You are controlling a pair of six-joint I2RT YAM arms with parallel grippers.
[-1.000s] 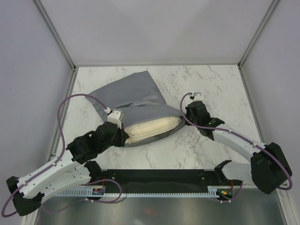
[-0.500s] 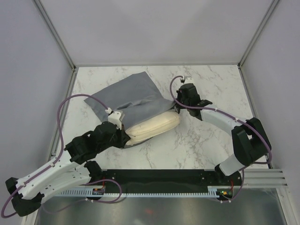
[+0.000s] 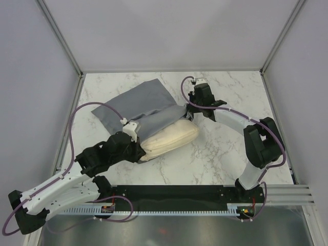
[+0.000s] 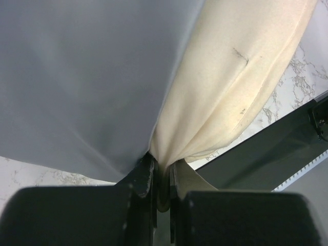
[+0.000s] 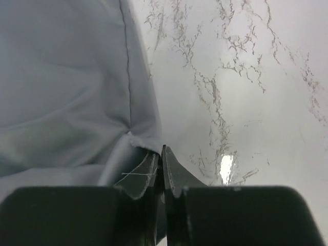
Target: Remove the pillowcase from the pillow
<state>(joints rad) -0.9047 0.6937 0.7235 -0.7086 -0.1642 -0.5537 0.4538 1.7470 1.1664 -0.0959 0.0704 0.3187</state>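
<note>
On tabletop [image 3: 220,154], left jaws clamped on soft, light pillow [image 3: 171,136] corner; right jaws pinch limp pillowcase [image 3: 136,105] hem; I rate both holds sound.

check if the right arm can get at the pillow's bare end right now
Probably yes: the bare end of the pillow lies just beside the right hand, nothing between. But that hand is shut on the pillowcase edge and must release first.

Pillow [image 3: 169,137], pillowcase [image 3: 133,105] on marble table [image 3: 230,154]
</note>
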